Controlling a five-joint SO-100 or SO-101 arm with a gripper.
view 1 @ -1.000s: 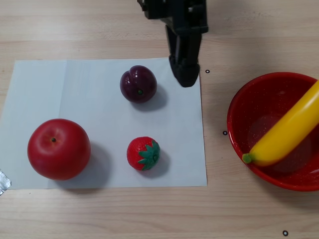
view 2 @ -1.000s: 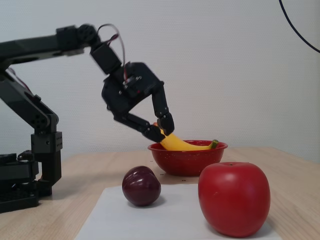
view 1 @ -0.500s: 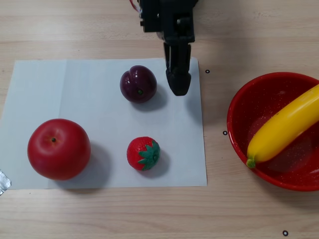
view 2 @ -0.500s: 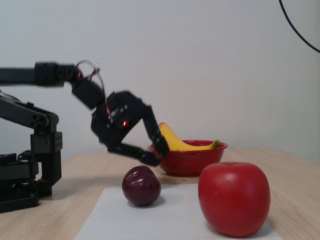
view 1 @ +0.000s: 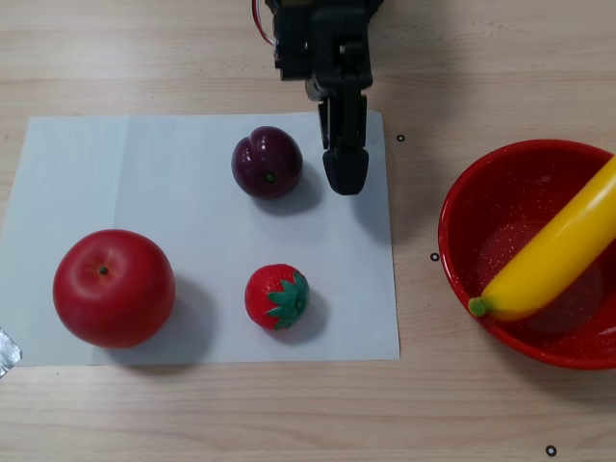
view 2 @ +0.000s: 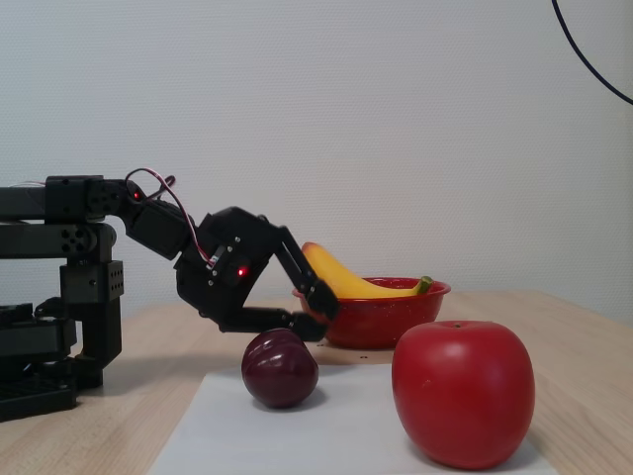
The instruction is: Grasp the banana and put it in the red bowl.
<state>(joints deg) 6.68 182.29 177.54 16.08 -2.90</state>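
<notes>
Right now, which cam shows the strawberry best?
The other view: the strawberry is fully visible from above on the white paper, red with green leaves, below the plum. The fixed view does not show it at all.

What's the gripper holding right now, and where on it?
Nothing. The gripper is empty over the white paper; the banana lies in the red bowl.
</notes>
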